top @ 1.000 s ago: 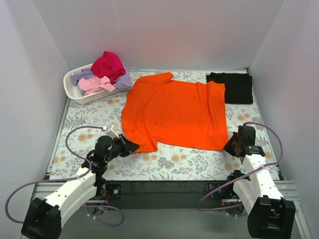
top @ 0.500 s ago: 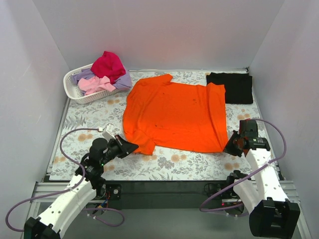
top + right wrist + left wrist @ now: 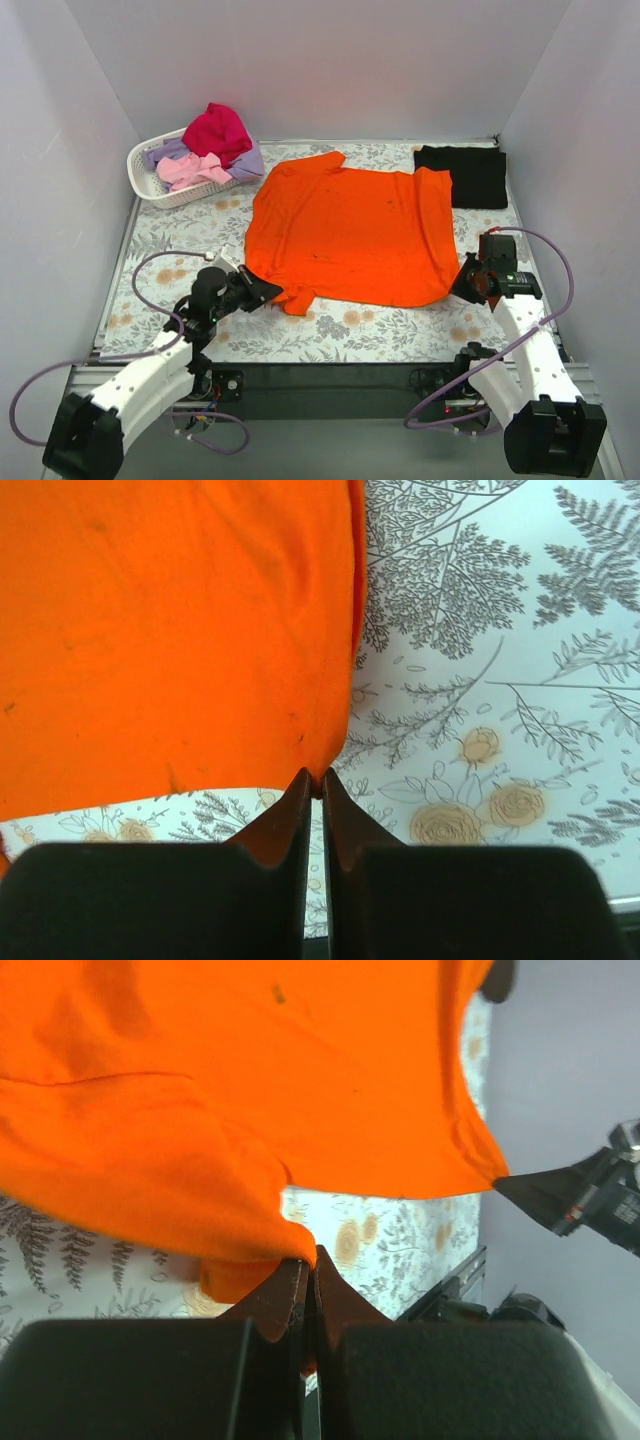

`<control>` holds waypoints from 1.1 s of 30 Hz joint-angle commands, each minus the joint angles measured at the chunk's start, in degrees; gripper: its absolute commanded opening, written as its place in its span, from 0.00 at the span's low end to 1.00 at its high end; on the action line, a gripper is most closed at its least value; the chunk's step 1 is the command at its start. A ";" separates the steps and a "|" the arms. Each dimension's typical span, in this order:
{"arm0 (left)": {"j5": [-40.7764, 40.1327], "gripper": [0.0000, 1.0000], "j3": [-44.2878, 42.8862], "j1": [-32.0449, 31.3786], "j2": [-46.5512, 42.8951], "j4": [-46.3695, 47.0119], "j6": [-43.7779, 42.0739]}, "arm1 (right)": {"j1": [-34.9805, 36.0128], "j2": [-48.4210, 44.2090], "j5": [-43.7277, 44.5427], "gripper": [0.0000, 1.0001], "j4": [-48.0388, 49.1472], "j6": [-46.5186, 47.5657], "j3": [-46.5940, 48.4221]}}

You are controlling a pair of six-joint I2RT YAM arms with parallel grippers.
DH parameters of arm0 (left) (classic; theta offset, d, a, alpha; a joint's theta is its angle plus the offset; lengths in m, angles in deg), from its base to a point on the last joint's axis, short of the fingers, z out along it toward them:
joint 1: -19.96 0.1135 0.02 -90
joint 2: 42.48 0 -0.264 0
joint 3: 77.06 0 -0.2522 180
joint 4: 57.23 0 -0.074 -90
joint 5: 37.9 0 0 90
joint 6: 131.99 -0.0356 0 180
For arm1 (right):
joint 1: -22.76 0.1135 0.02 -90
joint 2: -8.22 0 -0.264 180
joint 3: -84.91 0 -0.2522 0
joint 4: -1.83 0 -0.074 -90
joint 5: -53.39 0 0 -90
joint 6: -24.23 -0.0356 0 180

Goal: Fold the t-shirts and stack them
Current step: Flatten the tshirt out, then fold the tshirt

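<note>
A bright orange t-shirt [image 3: 350, 230] lies spread across the middle of the floral cloth. My left gripper [image 3: 272, 292] is shut on its near left corner [image 3: 285, 1245], lifted a little off the cloth. My right gripper [image 3: 462, 283] is shut on the near right corner [image 3: 330, 765]. A black t-shirt [image 3: 463, 175] lies folded at the back right. Magenta [image 3: 218, 130], pink [image 3: 190, 170] and lavender [image 3: 248, 160] t-shirts are piled in the basket.
The white slotted basket [image 3: 150, 188] stands at the back left. Grey walls enclose the table on three sides. Bare floral cloth [image 3: 370, 325] shows along the near edge between the arms. My right gripper's black tip [image 3: 560, 1195] shows in the left wrist view.
Both grippers rose a little, carrying the orange shirt's near corners. The near edge is about where it was and the shirt lies much as before.
</note>
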 commanded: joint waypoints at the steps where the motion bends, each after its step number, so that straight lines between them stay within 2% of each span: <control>1: 2.00 0.00 -2.04 -0.04 11.21 12.10 0.62 | 0.18 1.17 -2.35 0.01 9.59 -1.22 -2.92; 3: 2.01 0.00 -3.70 0.14 16.48 16.68 0.53 | 0.18 1.60 -4.36 0.01 14.58 -2.02 -3.98; 7: -0.72 0.00 -9.50 0.32 22.56 16.78 -2.63 | 0.18 5.99 -2.62 0.01 19.88 -1.15 -2.41; 13: 1.20 0.00 -16.53 4.43 32.49 19.85 -5.71 | 0.18 17.94 1.25 0.01 27.96 1.67 3.82; 16: 5.24 0.00 -19.26 7.42 38.20 21.26 -7.47 | 0.18 24.88 2.30 0.01 30.07 3.43 7.87; 20: 6.31 0.00 -23.91 8.49 43.48 22.67 -9.49 | 0.18 33.66 4.50 0.01 31.83 5.36 11.91; 25: 7.63 0.00 -29.55 9.28 51.13 22.23 -13.08 | 0.18 40.17 5.82 0.01 32.81 7.64 16.83; 33: 8.68 0.00 -36.93 11.39 58.43 19.16 -14.59 | 0.18 42.48 6.78 0.01 32.81 8.61 21.32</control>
